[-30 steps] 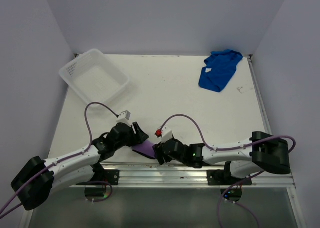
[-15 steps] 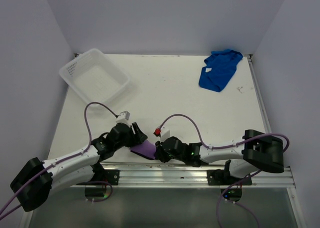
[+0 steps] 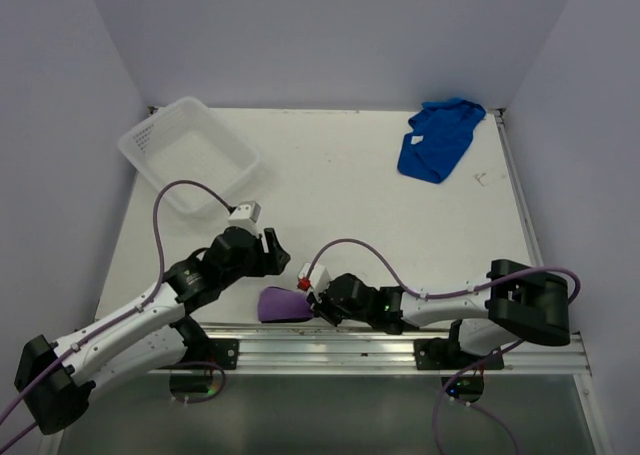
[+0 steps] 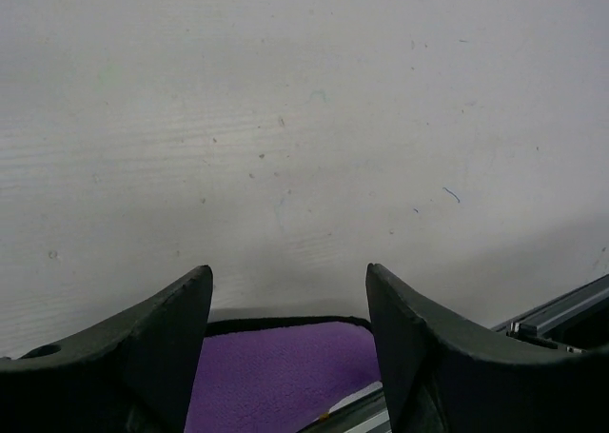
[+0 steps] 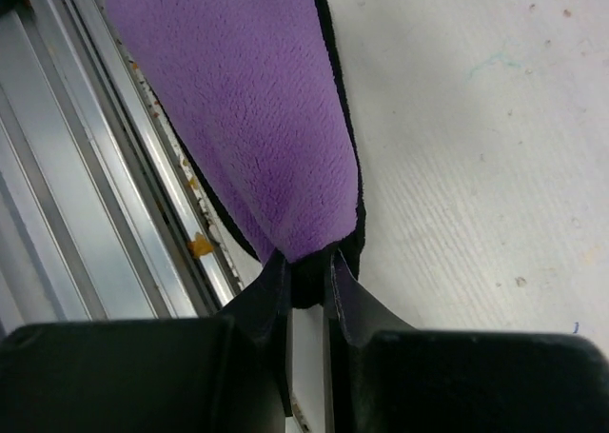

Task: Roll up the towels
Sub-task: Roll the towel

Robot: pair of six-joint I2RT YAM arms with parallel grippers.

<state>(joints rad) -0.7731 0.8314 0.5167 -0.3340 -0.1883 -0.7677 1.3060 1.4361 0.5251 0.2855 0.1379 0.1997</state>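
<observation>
The purple towel lies folded at the table's near edge, partly over the metal rail. My right gripper is shut on its right end; the right wrist view has the purple towel stretching away from the pinching fingers. My left gripper hovers just behind the towel, open and holding nothing. Its view shows the purple towel low between the two black fingers. The blue towel lies crumpled at the far right corner.
A white plastic basket stands at the far left. An aluminium rail runs along the near edge under the towel. A small white tag lies on the blue towel.
My right gripper has closed on the purple towel's end. My left gripper has opened wider and drawn back away from the towel, which now lies more to the left.
</observation>
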